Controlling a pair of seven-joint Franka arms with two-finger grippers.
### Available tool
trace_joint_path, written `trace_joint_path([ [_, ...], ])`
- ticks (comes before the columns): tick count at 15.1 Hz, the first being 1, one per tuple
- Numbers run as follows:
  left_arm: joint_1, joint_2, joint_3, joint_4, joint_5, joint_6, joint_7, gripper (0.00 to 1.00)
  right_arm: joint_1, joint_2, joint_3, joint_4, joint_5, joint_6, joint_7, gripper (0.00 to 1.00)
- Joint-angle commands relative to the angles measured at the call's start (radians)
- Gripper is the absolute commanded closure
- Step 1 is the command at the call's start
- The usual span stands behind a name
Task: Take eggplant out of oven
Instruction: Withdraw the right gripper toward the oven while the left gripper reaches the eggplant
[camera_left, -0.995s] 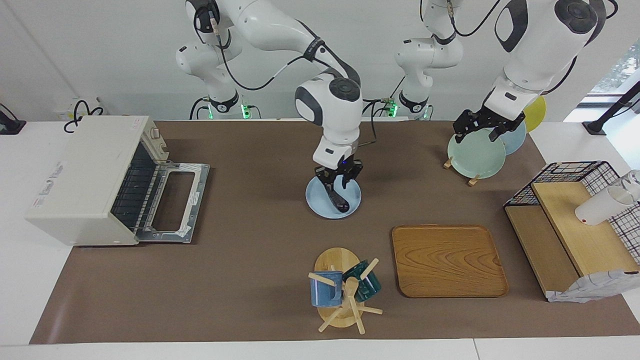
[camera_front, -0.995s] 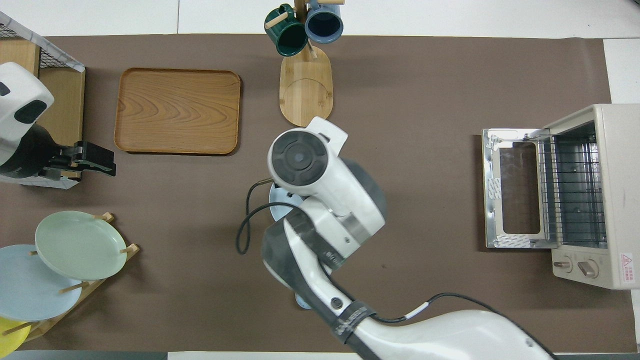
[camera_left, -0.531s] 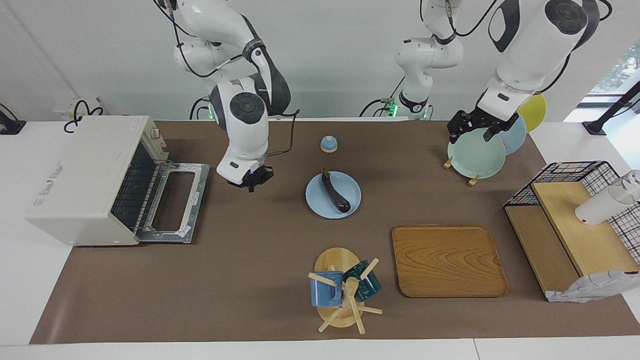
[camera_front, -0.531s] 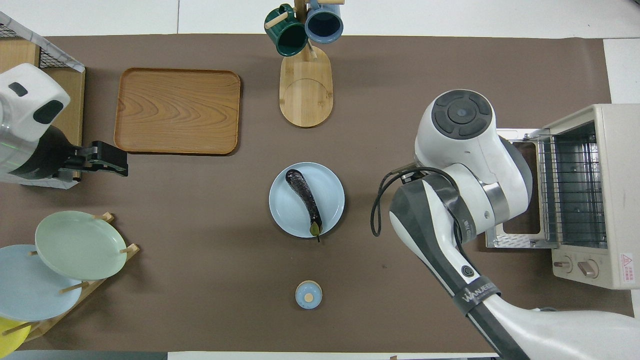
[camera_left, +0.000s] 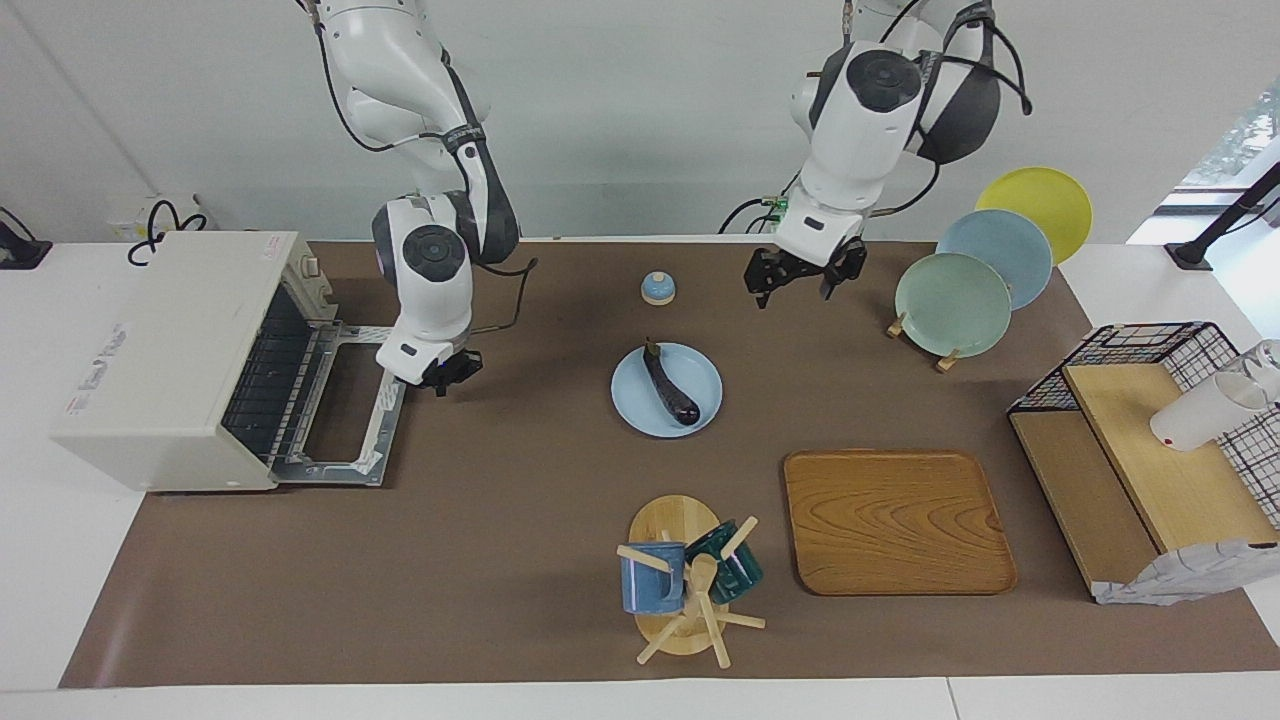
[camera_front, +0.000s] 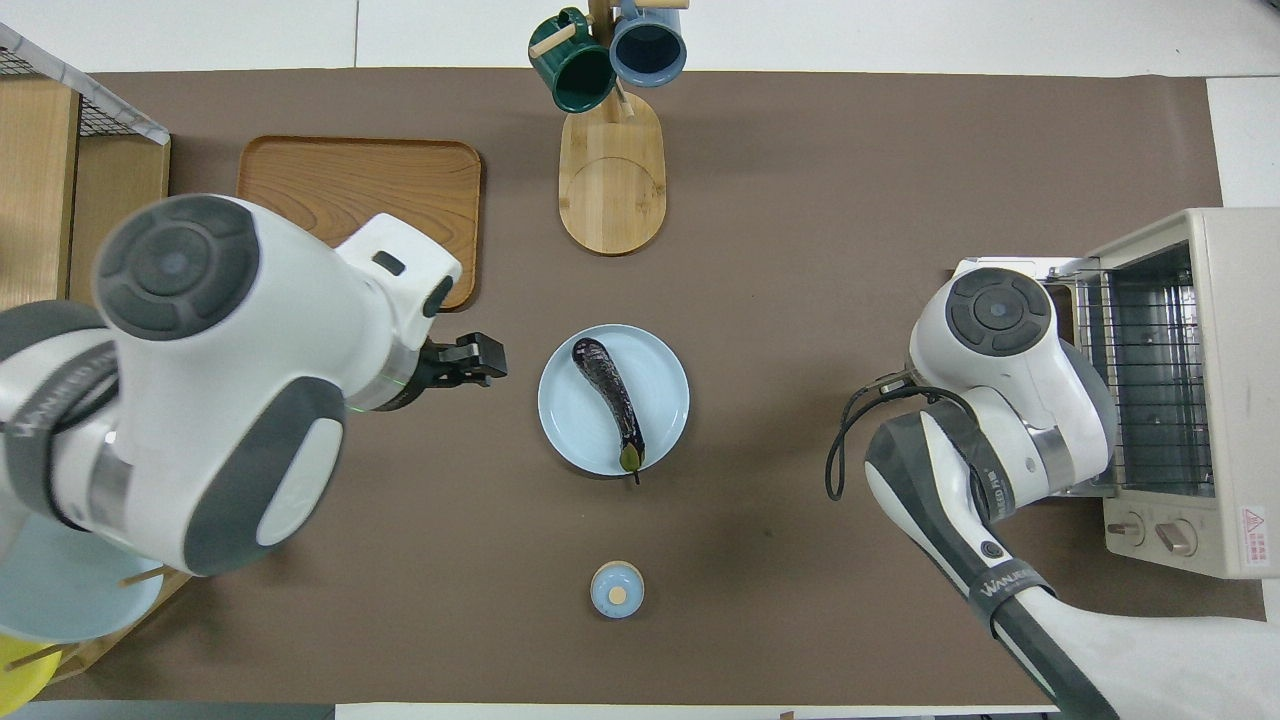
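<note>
On a light blue plate (camera_left: 702, 402) at the middle of the worktop (camera_left: 520, 520) we saw the eggplant (camera_left: 669, 383), well apart from both tools. Our right tool (camera_left: 441, 375) hung over the outer edge of the oven (camera_left: 160, 350) door (camera_left: 385, 420), holding nothing; we could not tell how its fingers stood. Our left tool (camera_left: 805, 277) hovered over bare worktop between a small blue lid (camera_left: 657, 288) and the plate rack (camera_left: 945, 362), fingers apart and empty. We noted the eggplant was dark purple, slim and slightly curved, its stem end toward the robots.
</note>
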Motion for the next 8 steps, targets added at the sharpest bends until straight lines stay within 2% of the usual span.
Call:
trace_joint_path([
  [1,-0.097,0.069,0.017,-0.071,-0.012,0.17,-0.112,0.0,-0.064,0.0,0.014,-0.031,-0.061,0.064,-0.058,1.0],
  [4,-0.153,0.17,0.017,-0.077,-0.012,0.319,-0.21,0.0,-0.112,0.013,0.014,-0.074,-0.064,0.165,-0.058,1.0],
  [8,-0.228,0.309,0.02,-0.071,-0.012,0.459,-0.306,0.0,-0.116,0.021,0.014,-0.058,-0.116,0.161,-0.085,1.0],
])
